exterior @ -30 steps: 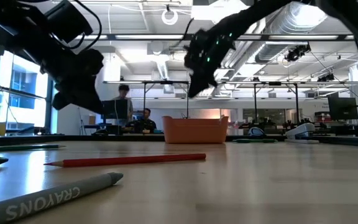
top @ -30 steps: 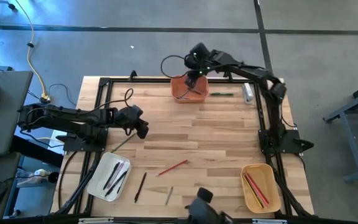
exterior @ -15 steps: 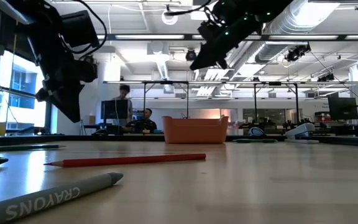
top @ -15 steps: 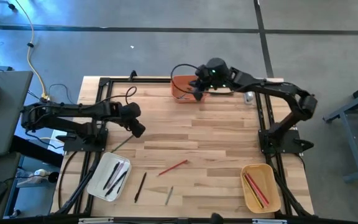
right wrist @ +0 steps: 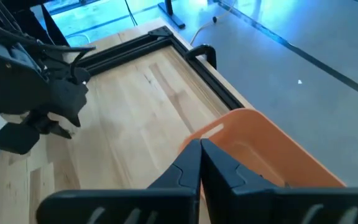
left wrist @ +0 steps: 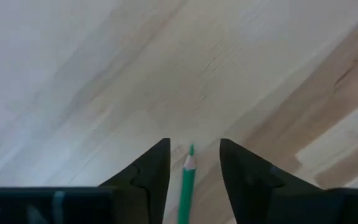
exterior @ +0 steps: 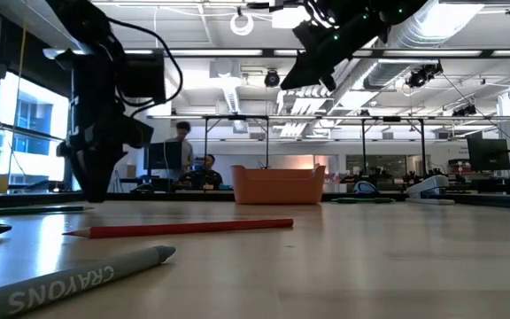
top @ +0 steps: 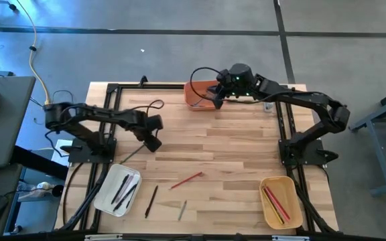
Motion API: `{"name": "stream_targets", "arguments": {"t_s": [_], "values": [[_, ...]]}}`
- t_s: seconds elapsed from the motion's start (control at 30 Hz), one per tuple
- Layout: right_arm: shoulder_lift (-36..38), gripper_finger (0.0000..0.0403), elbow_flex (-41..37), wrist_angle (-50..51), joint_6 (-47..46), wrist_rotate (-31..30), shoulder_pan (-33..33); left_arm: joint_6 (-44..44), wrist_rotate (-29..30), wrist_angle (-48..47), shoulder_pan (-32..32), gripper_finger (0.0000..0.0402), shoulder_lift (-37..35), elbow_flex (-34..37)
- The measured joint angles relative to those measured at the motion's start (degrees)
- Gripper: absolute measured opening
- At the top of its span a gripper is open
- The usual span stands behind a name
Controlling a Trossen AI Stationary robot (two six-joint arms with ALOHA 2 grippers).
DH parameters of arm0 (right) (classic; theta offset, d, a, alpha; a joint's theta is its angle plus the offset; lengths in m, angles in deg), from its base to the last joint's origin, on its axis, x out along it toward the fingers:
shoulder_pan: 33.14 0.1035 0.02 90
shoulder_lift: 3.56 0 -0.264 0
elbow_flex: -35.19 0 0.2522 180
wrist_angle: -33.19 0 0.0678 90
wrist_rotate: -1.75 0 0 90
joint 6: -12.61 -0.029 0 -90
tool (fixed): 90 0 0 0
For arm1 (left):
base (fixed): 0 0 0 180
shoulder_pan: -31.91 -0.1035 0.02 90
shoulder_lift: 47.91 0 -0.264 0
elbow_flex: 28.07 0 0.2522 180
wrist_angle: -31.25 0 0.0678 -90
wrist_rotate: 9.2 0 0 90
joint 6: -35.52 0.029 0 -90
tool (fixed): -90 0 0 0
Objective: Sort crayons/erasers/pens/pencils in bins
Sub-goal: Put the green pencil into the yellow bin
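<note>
Lying between the spread fingers of the left hand [left wrist: 191,168], a green pencil [left wrist: 187,186] on the table.

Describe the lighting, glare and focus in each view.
High view: even light, blue cast at left. Low view: bright ceiling lights behind, arms silhouetted, grey crayon fairly sharp. Left wrist view: pale, soft wood around the green pencil. Right wrist view: blue floor glare beyond the orange bin.

My table [top: 233,144] is pale striped wood; bins are orange [top: 196,94], white [top: 106,194] and tan-yellow [top: 278,213]. Green pencil [left wrist: 187,183], red pencil [top: 186,180], grey crayon [exterior: 78,277].
</note>
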Motion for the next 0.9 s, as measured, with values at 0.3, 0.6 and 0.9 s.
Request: {"name": "stream_targets", "arguments": {"t_s": [0.3, 0.6, 0.9], "values": [[0.0, 0.0000, 0.0, 0.1, 0.0, 0.0, 0.0, 1.8, 0.0, -1.4, 0.0, 0.0137, 3.7, -0.4], [0.0, 0.0000, 0.0, 0.4, 0.3, -0.1, 0.6, 4.0, -2.6, -1.4, 0.0, 0.0078, 5.9, -0.4], [0.0, 0.0000, 0.0, 0.4, 0.1, -0.1, 1.5, 5.4, -2.7, -1.2, 0.0, 0.0005, 4.9, 0.0]]}}
